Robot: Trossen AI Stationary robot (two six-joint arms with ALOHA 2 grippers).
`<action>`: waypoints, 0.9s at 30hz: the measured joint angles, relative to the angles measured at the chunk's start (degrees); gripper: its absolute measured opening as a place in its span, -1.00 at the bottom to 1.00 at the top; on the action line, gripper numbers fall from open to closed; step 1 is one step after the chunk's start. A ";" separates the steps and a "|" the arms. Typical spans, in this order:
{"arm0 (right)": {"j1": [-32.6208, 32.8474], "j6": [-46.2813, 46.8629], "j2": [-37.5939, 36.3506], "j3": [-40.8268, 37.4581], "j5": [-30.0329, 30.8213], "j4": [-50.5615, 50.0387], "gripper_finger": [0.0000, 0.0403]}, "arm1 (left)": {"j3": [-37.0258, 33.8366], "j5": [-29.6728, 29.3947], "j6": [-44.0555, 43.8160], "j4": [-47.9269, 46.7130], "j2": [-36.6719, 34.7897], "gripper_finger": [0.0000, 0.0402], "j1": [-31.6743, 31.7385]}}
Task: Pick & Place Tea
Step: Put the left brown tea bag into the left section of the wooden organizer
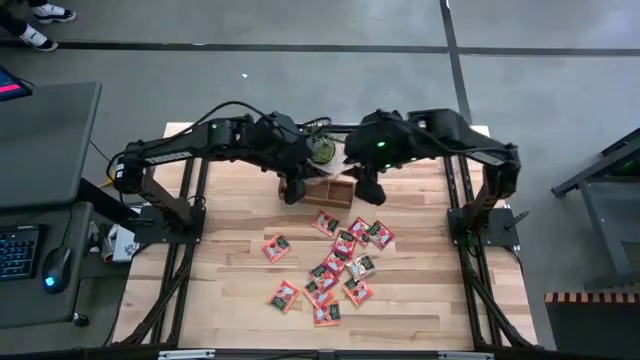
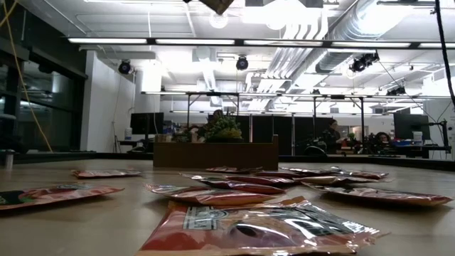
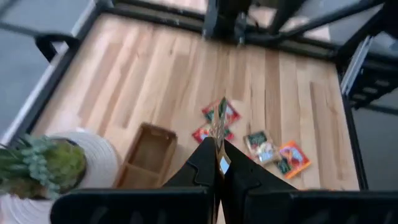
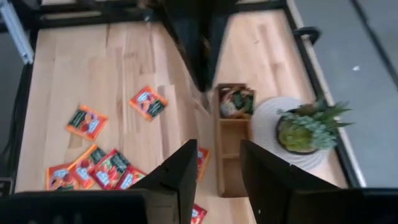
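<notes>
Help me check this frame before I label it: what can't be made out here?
- High view: the wooden tray is partly covered by both arms, so its contents are hidden.
- Low view: the tray's wall hides its inside; neither gripper shows.
- Left wrist view: the sachet in the left gripper is seen edge-on, print unreadable.
- Right wrist view: the right gripper covers part of the tray.

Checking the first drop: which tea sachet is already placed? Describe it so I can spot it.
Find the potted plant at the table's back edge; the wooden tray lies right beside it. The sachet sits in the tray's end compartment, toward the left arm. It is the only one seen inside the tray; the rest lie on the bare table.
</notes>
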 joint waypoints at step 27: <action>1.77 8.22 -19.65 0.00 11.16 -3.85 -0.40 | -53.94 5.80 -4.78 46.65 -22.85 -1.00 13.01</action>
